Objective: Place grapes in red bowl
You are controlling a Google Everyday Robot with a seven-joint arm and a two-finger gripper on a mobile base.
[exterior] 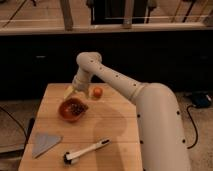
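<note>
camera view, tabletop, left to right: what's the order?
Grey cloth → red bowl, grapes inside → orange ball. Brush left out: its span overlaps the bowl and ball. The gripper hangs over the bowl's far rim.

one of each kind
red bowl (65,114), grapes (76,107), orange ball (97,92), yellow piece (68,91), grey triangle (45,142), brush (86,150), table (117,131); the single gripper (76,91) sits by the bowl's far rim.

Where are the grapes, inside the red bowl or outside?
Inside: the grapes show dark within the red bowl; the gripper hangs over its far rim.
</note>
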